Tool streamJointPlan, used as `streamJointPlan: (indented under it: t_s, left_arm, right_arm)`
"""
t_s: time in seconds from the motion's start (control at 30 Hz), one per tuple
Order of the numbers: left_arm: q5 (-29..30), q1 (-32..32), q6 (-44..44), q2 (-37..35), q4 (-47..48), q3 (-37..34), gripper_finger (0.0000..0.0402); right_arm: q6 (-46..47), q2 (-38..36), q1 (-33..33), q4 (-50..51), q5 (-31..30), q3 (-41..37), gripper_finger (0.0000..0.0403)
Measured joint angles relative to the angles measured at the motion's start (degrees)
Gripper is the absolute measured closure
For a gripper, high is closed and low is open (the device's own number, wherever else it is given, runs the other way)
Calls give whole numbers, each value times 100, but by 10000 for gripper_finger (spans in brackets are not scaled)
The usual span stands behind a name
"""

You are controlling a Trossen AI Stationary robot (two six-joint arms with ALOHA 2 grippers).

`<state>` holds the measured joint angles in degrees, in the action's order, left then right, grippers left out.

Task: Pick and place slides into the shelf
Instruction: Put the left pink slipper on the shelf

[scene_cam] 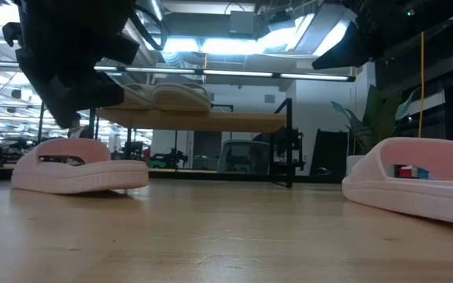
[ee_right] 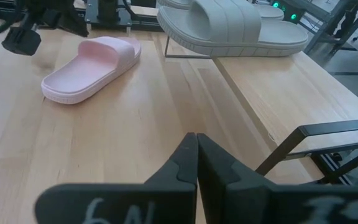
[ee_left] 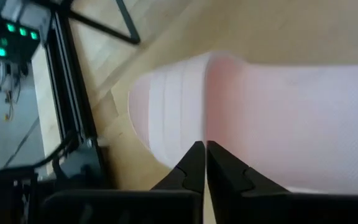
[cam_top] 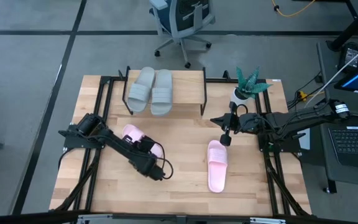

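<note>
Two pale grey-green slides (cam_top: 140, 90) (cam_top: 162, 92) lie side by side on the shelf (cam_top: 188, 93) at the table's far middle. One pink slide (cam_top: 132, 132) lies flat on the table on the left, partly under my left arm. My left gripper (ee_left: 205, 149) is shut, its tips just over that slide's strap. The other pink slide (cam_top: 217, 165) lies on its sole right of centre. My right gripper (cam_top: 224, 140) hangs shut above the table just beyond that slide's far end, with nothing in it. My left gripper's shut fingertips (ee_left: 194, 155) stand at the edge of the pink slide's ribbed strap (ee_left: 173, 118), slanting down from the near right. I cannot tell whether they touch it. The slide lies flat on the table (scene_cam: 77, 169).
A potted plant (cam_top: 248, 84) stands at the far right, beside the shelf. Black frame rails (cam_top: 98, 118) run along the table's left and right sides. An office chair (cam_top: 182, 22) stands beyond the far edge. Bare wood lies between the two pink slides (cam_top: 185, 155).
</note>
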<state>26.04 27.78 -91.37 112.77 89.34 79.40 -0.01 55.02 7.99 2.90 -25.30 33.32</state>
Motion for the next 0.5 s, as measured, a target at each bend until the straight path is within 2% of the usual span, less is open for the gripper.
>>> streamJointPlan:
  t_s: [0.27,0.5]
  left_arm:
    - [164,43,367,0,30,0,318]
    - [199,16,501,0,42,0,297]
  right_arm:
    - [2,0,0,2,2,0,399]
    - [1,0,1,1,2,0,399]
